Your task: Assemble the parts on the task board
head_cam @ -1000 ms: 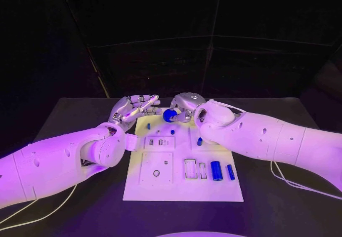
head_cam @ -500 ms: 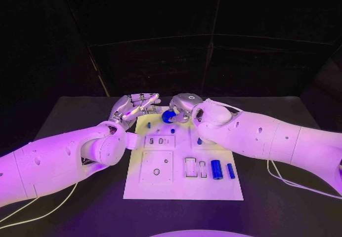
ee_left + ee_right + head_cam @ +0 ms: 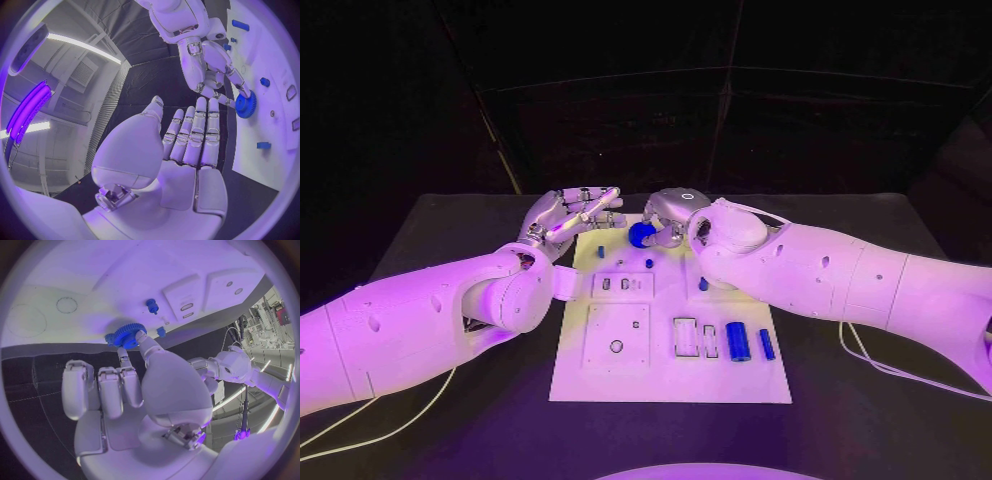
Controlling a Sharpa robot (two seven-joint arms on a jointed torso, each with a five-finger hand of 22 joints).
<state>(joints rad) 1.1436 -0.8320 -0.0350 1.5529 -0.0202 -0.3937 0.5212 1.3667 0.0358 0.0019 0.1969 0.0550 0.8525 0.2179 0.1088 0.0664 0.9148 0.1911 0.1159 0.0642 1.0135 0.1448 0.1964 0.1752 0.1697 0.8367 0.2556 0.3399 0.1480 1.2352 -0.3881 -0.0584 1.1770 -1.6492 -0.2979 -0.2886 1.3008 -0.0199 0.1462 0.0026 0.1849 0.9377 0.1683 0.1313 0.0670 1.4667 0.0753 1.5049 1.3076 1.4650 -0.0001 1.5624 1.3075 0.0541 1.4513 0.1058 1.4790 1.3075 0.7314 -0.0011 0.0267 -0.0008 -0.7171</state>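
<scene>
The white task board (image 3: pixel 669 330) lay in the middle of the black counter (image 3: pixel 877 400), its long sides running from the near edge toward the far edge. At the board's far edge the right hand (image 3: pixel 678 215) held one blue gear (image 3: pixel 643 234) pinched between thumb and a finger, the gear touching or just above the board; which of the two could not be told. The right wrist view showed the same gear (image 3: pixel 126 335) at the fingertips (image 3: pixel 139 337), with the remaining fingers curled loosely behind it. The left hand (image 3: pixel 567 218) hovered over the far left corner of the board, holding nothing, its fingers (image 3: pixel 199 131) held straight and side by side with the thumb apart, palm turned toward the gear.

Near the right edge of the board's near half lay two blue cylinders: a thick one (image 3: pixel 738 343) and, just beside it, a thinner one (image 3: pixel 767 345), both lengthwise along the board. Four smaller blue pieces showed in the far half: one small peg (image 3: pixel 602 254) toward the left edge, one (image 3: pixel 649 264) near the middle, one pale piece (image 3: pixel 620 263) between those two, and one (image 3: pixel 702 285) beside the right arm. Two rectangular slots in the board lay just left of the cylinders.
</scene>
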